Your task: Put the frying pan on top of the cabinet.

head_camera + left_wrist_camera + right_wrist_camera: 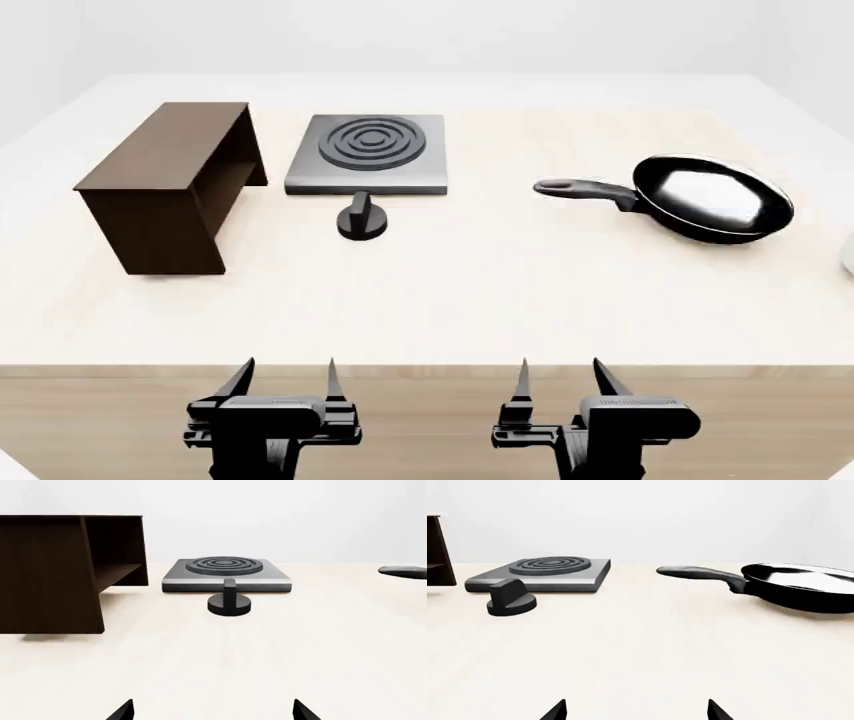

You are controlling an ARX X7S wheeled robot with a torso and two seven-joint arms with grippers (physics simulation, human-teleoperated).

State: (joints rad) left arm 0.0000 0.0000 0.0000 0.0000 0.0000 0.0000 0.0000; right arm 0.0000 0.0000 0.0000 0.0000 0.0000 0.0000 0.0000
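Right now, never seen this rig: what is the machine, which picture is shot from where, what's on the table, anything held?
A simulated two-armed robot. The head view looks down over its left gripper and right gripper, both open and empty at the near edge of the table. The other two pictures come from cameras near each gripper. On the table stand the cabinet, the hob, a black knob just in front of it, and the frying pan on the right. Nothing is held.
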